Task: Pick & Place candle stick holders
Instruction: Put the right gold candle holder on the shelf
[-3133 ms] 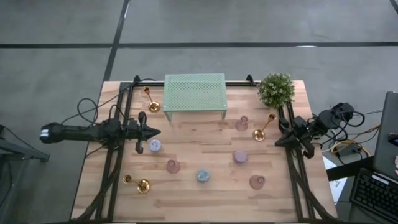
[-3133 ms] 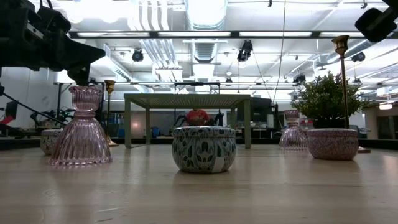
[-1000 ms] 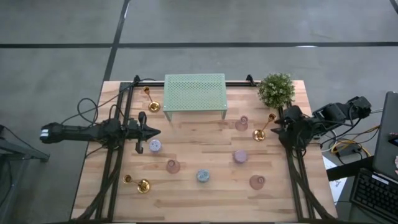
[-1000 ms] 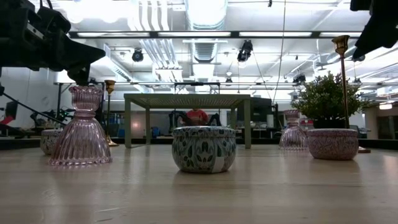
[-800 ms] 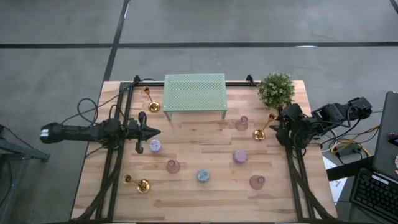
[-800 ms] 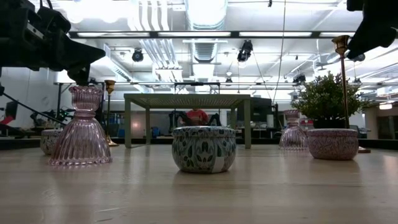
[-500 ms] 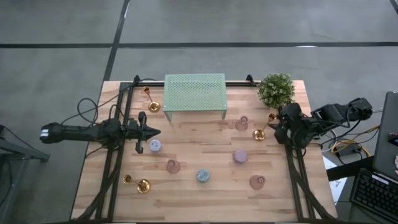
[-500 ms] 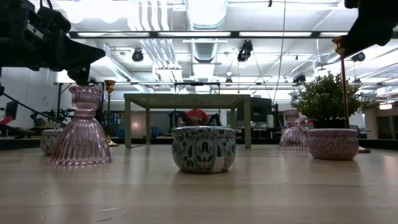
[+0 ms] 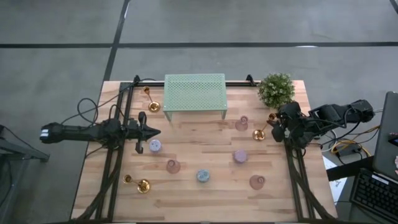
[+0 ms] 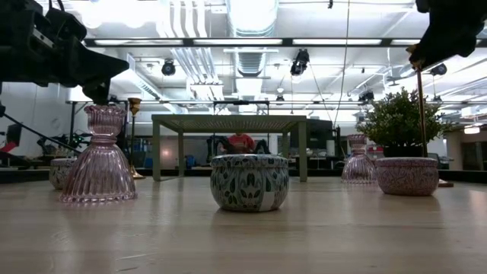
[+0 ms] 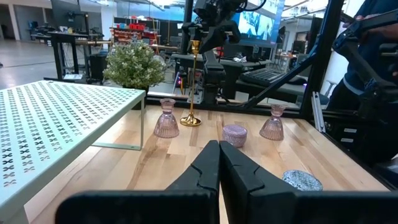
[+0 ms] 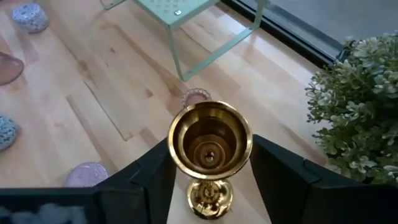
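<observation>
Three gold candlesticks stand on their round bases on the wooden table: one at the far left (image 9: pixel 151 102), one at the near left (image 9: pixel 138 184) and a tall one at the right (image 9: pixel 263 128). My right gripper (image 9: pixel 276 122) is open at the top of the tall one. In the right wrist view its two fingers stand on either side of the top cup (image 12: pixel 209 142). I cannot tell whether they touch it. In the low view the gripper (image 10: pixel 449 30) is at the top of the stem (image 10: pixel 419 99). My left gripper (image 9: pixel 149 131) is shut and empty at the table's left.
A green mesh shelf (image 9: pixel 194 93) stands at the far middle and a potted plant (image 9: pixel 276 89) at the far right, close behind my right gripper. Several pink glass holders (image 9: pixel 242 123) and patterned bowls (image 9: pixel 203 176) are scattered over the middle of the table.
My right gripper has gone a little toward the table's left edge and come in around the top cup of the tall candlestick. The candlestick has stayed where it was.
</observation>
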